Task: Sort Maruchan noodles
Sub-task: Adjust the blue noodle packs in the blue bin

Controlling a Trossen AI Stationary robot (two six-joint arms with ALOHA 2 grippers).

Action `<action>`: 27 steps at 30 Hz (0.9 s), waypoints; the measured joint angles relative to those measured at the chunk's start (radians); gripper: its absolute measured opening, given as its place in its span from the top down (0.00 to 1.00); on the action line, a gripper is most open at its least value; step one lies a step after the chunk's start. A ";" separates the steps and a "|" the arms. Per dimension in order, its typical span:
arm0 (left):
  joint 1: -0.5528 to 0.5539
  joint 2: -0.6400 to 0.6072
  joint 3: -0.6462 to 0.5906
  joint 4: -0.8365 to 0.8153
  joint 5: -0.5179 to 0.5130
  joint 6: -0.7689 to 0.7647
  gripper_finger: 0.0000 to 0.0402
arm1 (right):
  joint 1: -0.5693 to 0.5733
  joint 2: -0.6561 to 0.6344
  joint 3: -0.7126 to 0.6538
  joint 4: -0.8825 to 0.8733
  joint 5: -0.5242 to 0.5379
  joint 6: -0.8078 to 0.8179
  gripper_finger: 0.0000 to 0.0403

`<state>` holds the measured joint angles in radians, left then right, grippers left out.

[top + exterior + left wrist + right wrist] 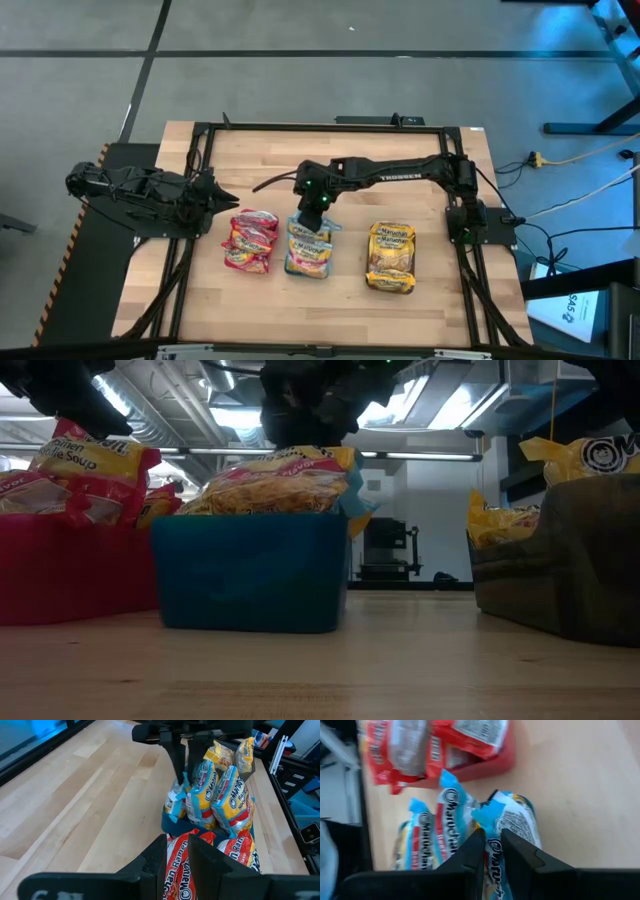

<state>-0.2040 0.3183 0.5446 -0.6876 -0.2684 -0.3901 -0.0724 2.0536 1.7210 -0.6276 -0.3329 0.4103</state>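
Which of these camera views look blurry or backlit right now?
Right wrist view: motion-smeared, the blue-edged packets soft. Low view: backlit by ceiling lights, the blue tray and grey tray dark-faced. High view: evenly lit. Left wrist view: its own fingers out of focus.

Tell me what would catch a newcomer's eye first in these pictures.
Three piles of bright noodle packets stand in a row mid-table: red ones in the red tray, blue-edged ones in the teal tray, yellow ones in the dark grey tray. The right tool hangs right over the blue-edged pile, while the left tool waits beside the red one.
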 joint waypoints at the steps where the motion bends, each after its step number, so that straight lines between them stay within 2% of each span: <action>1: 0.000 0.000 0.000 0.000 0.000 0.000 0.82 | -0.001 -0.001 0.000 0.010 -0.022 0.000 0.84; 8: 0.000 0.000 0.000 0.000 0.000 0.000 0.82 | 0.000 -0.005 0.000 0.024 -0.070 0.003 0.82; 19: 0.000 0.000 0.000 0.000 0.000 0.000 0.82 | -0.016 -0.006 0.000 0.070 -0.054 0.027 0.52; 27: 0.000 0.000 0.000 0.000 0.000 0.000 0.82 | -0.033 -0.006 0.000 0.124 -0.121 0.053 0.43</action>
<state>-0.2041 0.3183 0.5446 -0.6880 -0.2684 -0.3897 -0.1053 2.0478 1.7210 -0.5033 -0.4541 0.4628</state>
